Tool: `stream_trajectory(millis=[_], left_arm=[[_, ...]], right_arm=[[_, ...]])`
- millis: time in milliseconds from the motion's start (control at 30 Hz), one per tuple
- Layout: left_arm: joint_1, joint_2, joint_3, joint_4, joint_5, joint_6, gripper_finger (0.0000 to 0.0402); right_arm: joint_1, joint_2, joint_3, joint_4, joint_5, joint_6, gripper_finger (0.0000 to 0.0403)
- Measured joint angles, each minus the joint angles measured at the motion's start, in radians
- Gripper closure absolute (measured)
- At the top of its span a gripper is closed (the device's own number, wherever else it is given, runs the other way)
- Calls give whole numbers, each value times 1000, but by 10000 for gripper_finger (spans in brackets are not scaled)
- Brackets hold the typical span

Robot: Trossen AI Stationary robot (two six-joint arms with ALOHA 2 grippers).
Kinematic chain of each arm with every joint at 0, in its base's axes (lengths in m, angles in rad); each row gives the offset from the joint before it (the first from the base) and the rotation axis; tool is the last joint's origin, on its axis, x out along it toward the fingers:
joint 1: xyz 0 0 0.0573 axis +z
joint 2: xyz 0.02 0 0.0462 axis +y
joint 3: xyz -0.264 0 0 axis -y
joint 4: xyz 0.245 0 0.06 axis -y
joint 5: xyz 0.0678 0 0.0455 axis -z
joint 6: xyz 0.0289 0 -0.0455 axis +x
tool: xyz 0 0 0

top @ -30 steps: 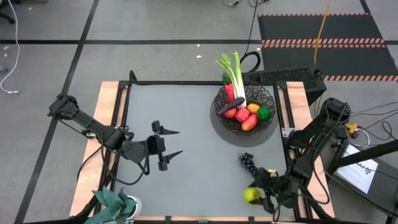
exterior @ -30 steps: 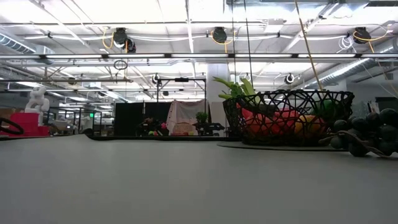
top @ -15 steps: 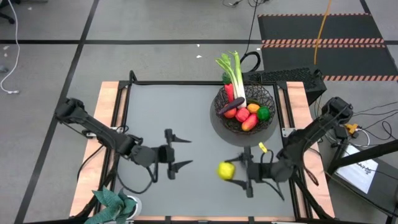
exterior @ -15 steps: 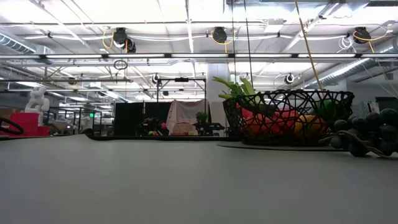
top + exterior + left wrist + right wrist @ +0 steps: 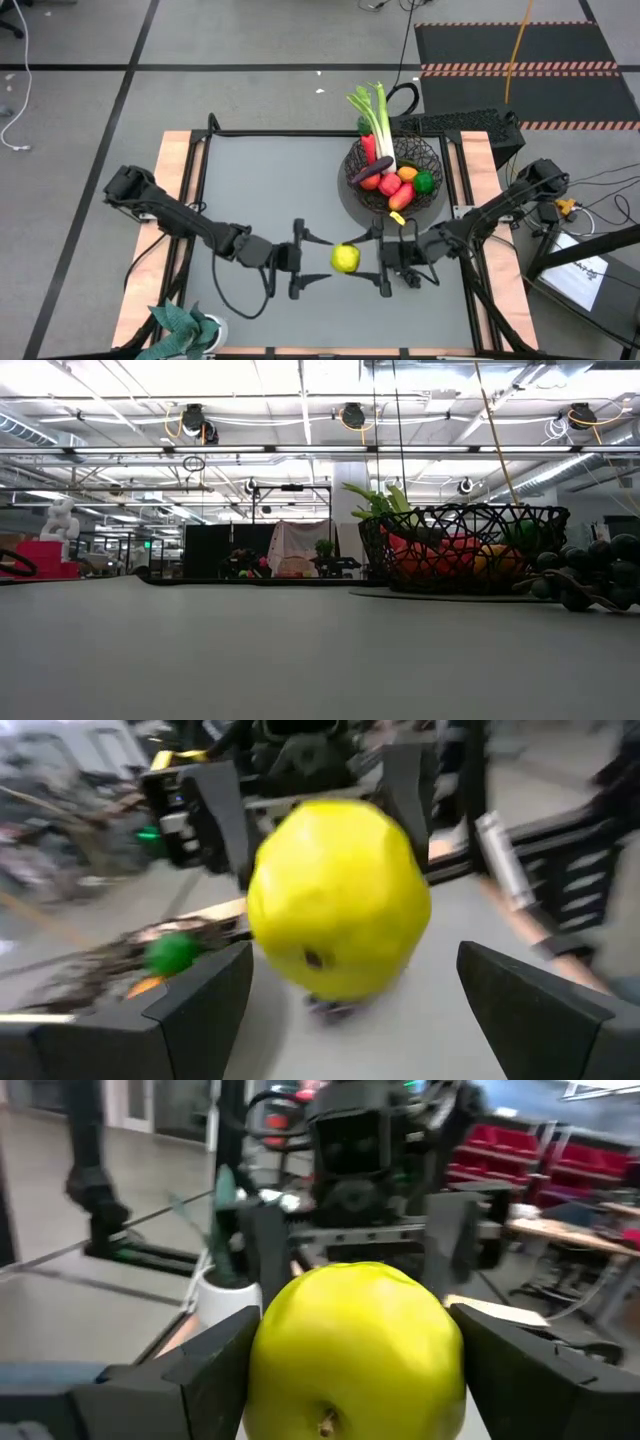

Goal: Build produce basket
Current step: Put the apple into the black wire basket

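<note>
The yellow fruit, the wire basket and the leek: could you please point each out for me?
yellow fruit (image 5: 346,258), high view, middle of its top.
wire basket (image 5: 436,163), high view, right rim.
leek (image 5: 380,128), high view, pale stalk.

Yellow fruit (image 5: 338,900) is sitting dead centre, filling the middle between the left gripper (image 5: 350,1005)'s two dark fingers (image 5: 190,1010), which are standing wide apart and not touching it. Right gripper (image 5: 330,790) is facing in from behind the fruit, its two fingers (image 5: 225,815) closing on the fruit's sides. Basket (image 5: 120,955) is showing blurred past one left finger, with a green fruit (image 5: 172,953) and something orange (image 5: 145,986) in it. Grey table (image 5: 450,990) is running underneath.
</note>
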Motion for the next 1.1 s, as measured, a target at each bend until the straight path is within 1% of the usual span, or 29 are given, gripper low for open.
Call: stream_trajectory(millis=[67, 133, 267, 333, 433, 533, 567, 633, 900, 967, 1100], left_arm=[[20, 0, 0, 14, 65, -57, 50], [35, 0, 0, 17, 103, -92, 50], [42, 0, 0, 16, 113, -105, 50], [51, 14, 1, 42, 124, -129, 50], [59, 39, 0, 80, 170, -142, 50], [67, 72, 0, 153, 230, -139, 50], [68, 76, 0, 152, 242, -136, 50], [68, 76, 0, 145, 241, -135, 50], [58, 73, 1, 167, 231, -127, 52], [56, 73, 1, 168, 230, -125, 62], [56, 73, 1, 169, 230, -112, 96]], right_arm=[[-12, 0, 0, -5, -30, 2, 102], [-20, 6, 0, 2, -29, 2, 102], [-26, 12, 0, 4, -37, -6, 102], [-31, 20, 0, 14, -61, -24, 102], [-38, 32, 0, 30, -88, -43, 102], [-42, 37, 0, 55, -108, -52, 102], [-44, 37, -1, 54, -119, -59, 102], [-48, 38, -2, 56, -144, -69, 102], [-48, 38, -1, 74, -142, -83, 95], [-47, 38, -1, 74, -138, -90, 86], [-47, 38, 0, 88, -114, -95, 62]])
